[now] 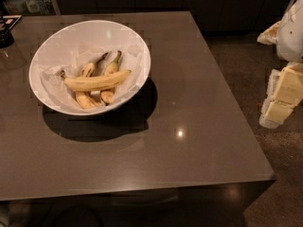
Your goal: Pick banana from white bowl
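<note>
**Several bananas in the bowl, and the long one lies on top**

One banana point(97, 82) matters here: the longest, pale yellow and gently curved. It lies crosswise inside the white bowl point(71, 37), resting over the shorter bananas point(110, 69), which point away from the camera. Crumpled white paper point(51, 82) lines the bowl beneath the fruit. The bowl stands on the left part of the dark table point(199, 126).

The gripper point(279, 98) hangs at the right edge of the view, out past the table's right side and well apart from the bowl. It is spread fully open.

The banana is likely light, with a firm but bruisable body and a smooth skin that could slide under a loose hold. The best place to take it looks like the middle of its length, where it is thickest, sits highest and is clear of the others. The grip should close across its width rather than along it, and only gently. The ends look poorer places, being narrow and close to the paper, which could get caught in the grip. The sloping bowl wall favours a descent from above.
</note>
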Robot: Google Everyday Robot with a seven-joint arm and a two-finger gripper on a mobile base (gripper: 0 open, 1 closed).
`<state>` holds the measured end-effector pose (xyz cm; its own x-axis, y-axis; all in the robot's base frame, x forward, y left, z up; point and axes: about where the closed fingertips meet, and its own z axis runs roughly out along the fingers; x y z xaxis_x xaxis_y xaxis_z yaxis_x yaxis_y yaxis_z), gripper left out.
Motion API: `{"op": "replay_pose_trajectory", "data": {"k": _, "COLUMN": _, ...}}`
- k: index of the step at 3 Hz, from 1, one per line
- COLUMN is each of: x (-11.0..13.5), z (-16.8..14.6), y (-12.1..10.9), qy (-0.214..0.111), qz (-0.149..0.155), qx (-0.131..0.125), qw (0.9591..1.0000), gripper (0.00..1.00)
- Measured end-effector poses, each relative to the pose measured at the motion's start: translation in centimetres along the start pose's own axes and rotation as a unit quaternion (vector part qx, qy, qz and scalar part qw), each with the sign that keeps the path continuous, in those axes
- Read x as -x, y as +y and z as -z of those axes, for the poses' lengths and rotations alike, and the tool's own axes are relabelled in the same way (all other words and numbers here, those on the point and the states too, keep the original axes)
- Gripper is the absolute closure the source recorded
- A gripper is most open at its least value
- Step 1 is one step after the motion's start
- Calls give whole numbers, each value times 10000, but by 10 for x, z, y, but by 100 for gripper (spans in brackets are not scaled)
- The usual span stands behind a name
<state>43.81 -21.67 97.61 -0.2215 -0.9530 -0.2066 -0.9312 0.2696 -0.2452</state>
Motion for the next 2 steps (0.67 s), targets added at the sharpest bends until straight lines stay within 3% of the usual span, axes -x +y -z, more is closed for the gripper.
{"op": "replay_pose_trajectory", "data": {"k": 1, "x": 0, "z": 0, "y": 0, "qy": 0, "qz": 0, "qx": 0, "qw": 10000, "gripper": 0}}
{"op": "replay_pose_trajectory", "data": {"k": 2, "x": 39, "z": 7, "y": 1, "qy": -203, "qz": 78, "qx": -13, "qw": 9998, "gripper": 0}}
